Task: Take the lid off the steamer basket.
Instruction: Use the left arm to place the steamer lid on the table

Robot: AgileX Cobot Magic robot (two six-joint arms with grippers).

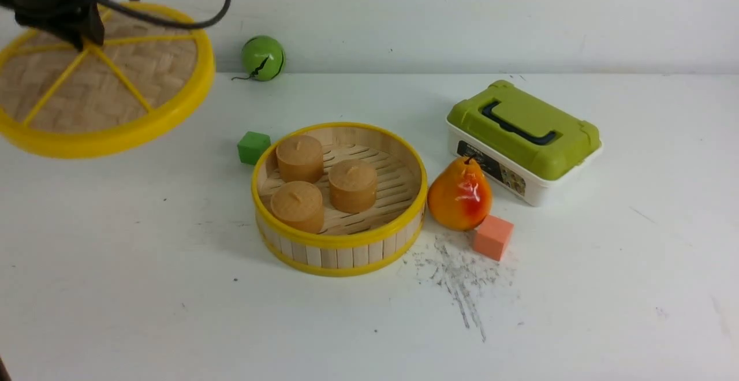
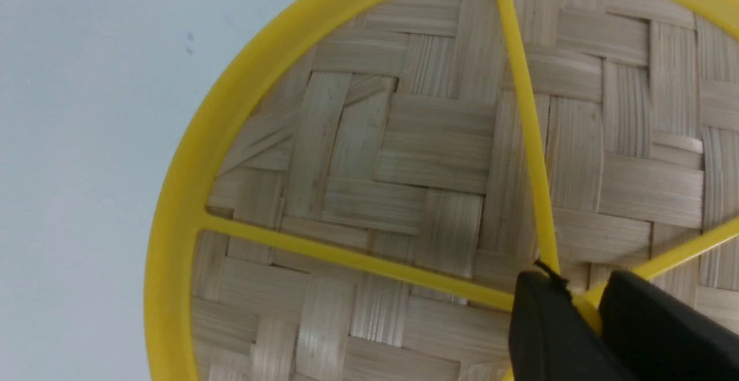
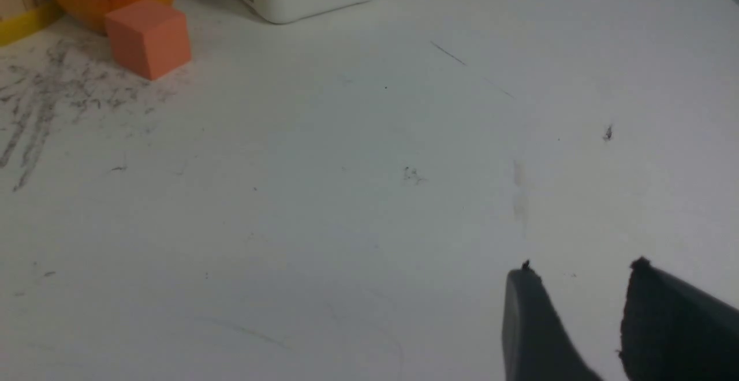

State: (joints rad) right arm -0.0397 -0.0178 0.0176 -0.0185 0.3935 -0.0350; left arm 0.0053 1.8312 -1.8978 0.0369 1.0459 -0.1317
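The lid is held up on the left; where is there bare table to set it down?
Free: the table left of and in front of the steamer basket, and the near right past the pink cube. Crowded: right of the basket, where pear, cube and green-lidded box cluster.

I register these items on my white worktop (image 1: 606,288):

A green ball (image 1: 262,58) lies at the far edge, against the wall, left of centre. A small green cube (image 1: 253,147) sits nearer to me, left of the middle.

Three tan round cakes (image 1: 299,158) (image 1: 353,185) (image 1: 298,206) are grouped close together at the middle.

To their right a pear (image 1: 459,194) stands upright, orange with a red flush. A salmon cube (image 1: 493,237) sits just beside it on the near side.

Behind the pear, a white box (image 1: 523,141) with a green top and dark handle lies askew.

Grey scuff marks (image 1: 459,277) streak the surface beside the salmon cube.
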